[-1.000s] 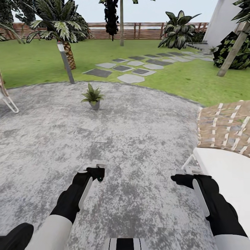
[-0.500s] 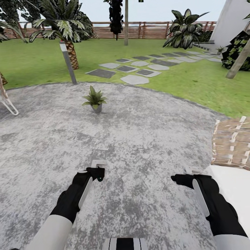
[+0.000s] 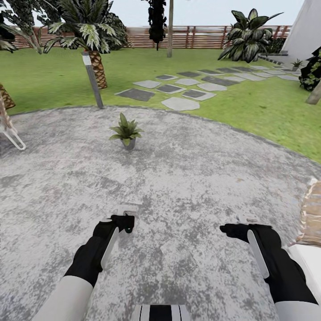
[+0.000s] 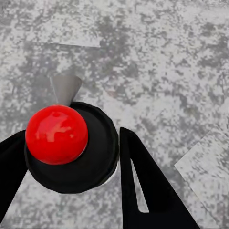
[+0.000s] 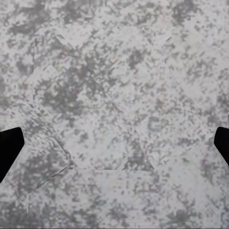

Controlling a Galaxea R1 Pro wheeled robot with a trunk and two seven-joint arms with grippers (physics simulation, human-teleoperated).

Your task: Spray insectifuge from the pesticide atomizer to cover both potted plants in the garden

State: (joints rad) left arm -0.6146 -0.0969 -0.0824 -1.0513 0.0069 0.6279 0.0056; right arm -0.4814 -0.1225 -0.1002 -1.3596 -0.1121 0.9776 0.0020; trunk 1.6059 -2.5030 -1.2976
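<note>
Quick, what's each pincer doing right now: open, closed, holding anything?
Left pincer: closed on what looks like the pesticide atomizer, seen end-on, red-topped.
Right pincer: open, nothing between its fingers.

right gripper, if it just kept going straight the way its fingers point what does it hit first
Probably the grey paving: the right wrist view looks along the fingers onto bare mottled stone with nothing between. How far away it lies is unclear.

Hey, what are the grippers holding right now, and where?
Left fingers clamp a round black, red-topped object by its sides; the right gripper holds nothing.
</note>
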